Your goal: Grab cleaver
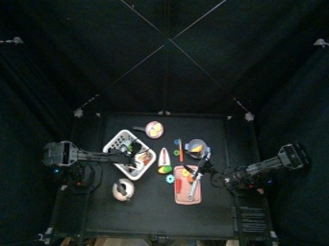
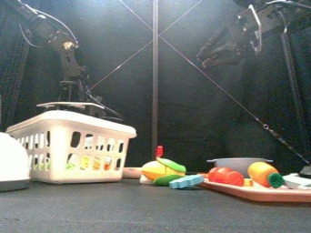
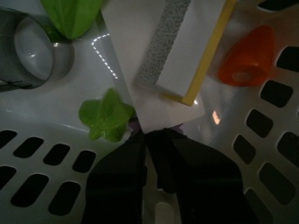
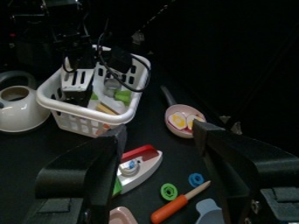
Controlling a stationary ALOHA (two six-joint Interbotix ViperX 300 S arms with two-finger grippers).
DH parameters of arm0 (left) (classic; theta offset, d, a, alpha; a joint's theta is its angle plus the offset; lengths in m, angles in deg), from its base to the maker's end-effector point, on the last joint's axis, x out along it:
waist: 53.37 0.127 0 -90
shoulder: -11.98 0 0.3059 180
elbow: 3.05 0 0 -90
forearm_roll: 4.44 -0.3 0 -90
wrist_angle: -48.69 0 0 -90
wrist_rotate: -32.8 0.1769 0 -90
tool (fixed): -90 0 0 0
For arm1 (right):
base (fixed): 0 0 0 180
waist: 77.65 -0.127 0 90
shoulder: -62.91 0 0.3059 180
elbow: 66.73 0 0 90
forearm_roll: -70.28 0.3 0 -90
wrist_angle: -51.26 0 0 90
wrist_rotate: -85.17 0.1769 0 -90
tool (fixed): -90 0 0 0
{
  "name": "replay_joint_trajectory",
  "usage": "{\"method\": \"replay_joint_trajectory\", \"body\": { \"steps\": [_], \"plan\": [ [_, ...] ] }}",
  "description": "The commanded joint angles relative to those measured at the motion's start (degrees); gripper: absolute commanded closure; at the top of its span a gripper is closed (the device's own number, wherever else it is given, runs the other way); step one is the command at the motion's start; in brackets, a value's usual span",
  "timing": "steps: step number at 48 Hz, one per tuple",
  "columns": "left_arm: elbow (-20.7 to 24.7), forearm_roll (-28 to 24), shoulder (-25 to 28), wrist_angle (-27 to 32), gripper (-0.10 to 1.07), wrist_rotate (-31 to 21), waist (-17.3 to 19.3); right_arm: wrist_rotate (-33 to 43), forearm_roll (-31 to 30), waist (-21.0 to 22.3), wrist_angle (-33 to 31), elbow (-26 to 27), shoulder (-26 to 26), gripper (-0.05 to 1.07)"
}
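Observation:
The cleaver (image 3: 119, 68) lies in the white basket (image 1: 129, 154), a flat white blade with a shiny edge. Its near end runs in between my left gripper's (image 3: 152, 140) dark jaws, which stand close together on it. A small purple bit shows at the jaw tips. In the top view the left gripper (image 1: 125, 150) reaches down into the basket; the front view shows its arm (image 2: 75, 86) above the basket (image 2: 73, 146). My right gripper (image 4: 163, 188) is open and empty, held above the table's right side (image 1: 222, 179).
In the basket beside the cleaver lie a grey-and-yellow sponge (image 3: 187, 48), an orange piece (image 3: 247, 54), green leaves (image 3: 105, 114) and a silver can (image 3: 30, 52). On the table are a cutting board with toy food (image 1: 189, 184), an egg plate (image 4: 184, 120), a bowl (image 1: 195, 148) and a white pot (image 4: 17, 105).

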Motion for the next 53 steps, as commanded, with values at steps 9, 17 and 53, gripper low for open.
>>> {"method": "replay_joint_trajectory", "body": {
  "steps": [9,17,53],
  "plan": [
    [0.6,-1.2,-3.7,3.4,0.42,0.0,-0.1,0.0,-0.2,0.0,-0.2,0.8,-0.4,0.09],
    [0.6,-1.6,-5.9,6.9,0.42,0.1,-0.2,0.0,-0.2,0.1,-0.2,0.8,-0.4,0.09],
    [0.5,-2.0,-10.3,11.4,0.42,-0.5,-0.2,0.0,0.1,0.1,-0.2,0.4,-0.4,0.09]
  ]
}}
